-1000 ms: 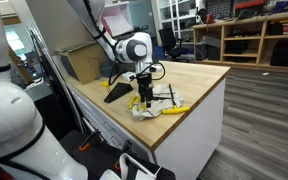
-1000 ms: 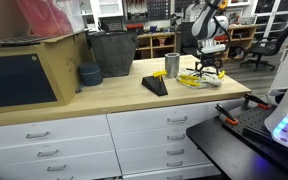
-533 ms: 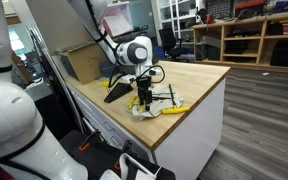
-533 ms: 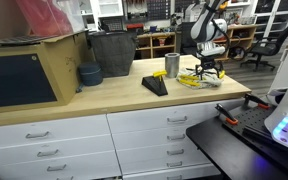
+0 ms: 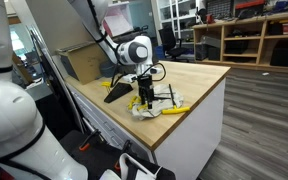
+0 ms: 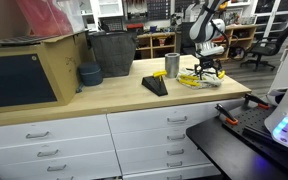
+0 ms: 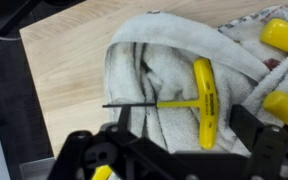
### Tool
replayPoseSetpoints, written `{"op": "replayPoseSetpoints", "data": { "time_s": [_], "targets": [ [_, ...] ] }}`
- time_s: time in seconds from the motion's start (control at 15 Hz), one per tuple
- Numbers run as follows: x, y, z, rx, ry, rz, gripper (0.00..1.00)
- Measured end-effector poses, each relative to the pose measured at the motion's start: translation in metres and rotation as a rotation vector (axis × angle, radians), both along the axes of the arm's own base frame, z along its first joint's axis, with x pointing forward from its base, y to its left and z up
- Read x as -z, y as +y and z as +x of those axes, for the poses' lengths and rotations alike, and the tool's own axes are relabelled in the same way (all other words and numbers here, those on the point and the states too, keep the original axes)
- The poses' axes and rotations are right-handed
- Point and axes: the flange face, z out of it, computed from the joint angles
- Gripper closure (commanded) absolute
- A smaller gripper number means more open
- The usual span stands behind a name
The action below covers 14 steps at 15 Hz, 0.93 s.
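Note:
In the wrist view a yellow T-handle hex key [image 7: 202, 100] lies on a crumpled white towel [image 7: 164, 70], its thin black shaft pointing left. My gripper [image 7: 179, 140] is open, its dark fingers on either side of the yellow handle just above it, not touching. Other yellow handles [image 7: 284, 38] lie at the right edge. In both exterior views the gripper [image 5: 143, 98] [image 6: 206, 68] hangs straight down over the towel and tools [image 5: 154, 108] [image 6: 196, 78] on the wooden worktop [image 5: 189, 85].
A black wedge-shaped object [image 5: 116, 93] [image 6: 155, 86] lies on the worktop. A metal cup [image 6: 172, 65], a dark bin [image 6: 112, 52], a blue bowl [image 6: 90, 74] and a cardboard box [image 6: 29, 70] stand along the counter. The worktop edge is close to the towel.

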Motion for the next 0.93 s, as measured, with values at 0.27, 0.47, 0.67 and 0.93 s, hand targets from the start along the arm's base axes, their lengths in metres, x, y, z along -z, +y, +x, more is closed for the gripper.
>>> {"op": "replayPoseSetpoints", "data": {
  "time_s": [0.27,0.47,0.67,0.93],
  "targets": [
    [-0.002,-0.001,0.005,-0.063,0.014,0.004,0.25],
    [0.002,-0.001,0.007,-0.096,0.024,-0.004,0.44],
    [0.003,0.001,0.012,-0.117,0.021,-0.002,0.65],
    [0.001,0.009,0.016,-0.134,0.013,-0.002,0.94]
  ]
}}
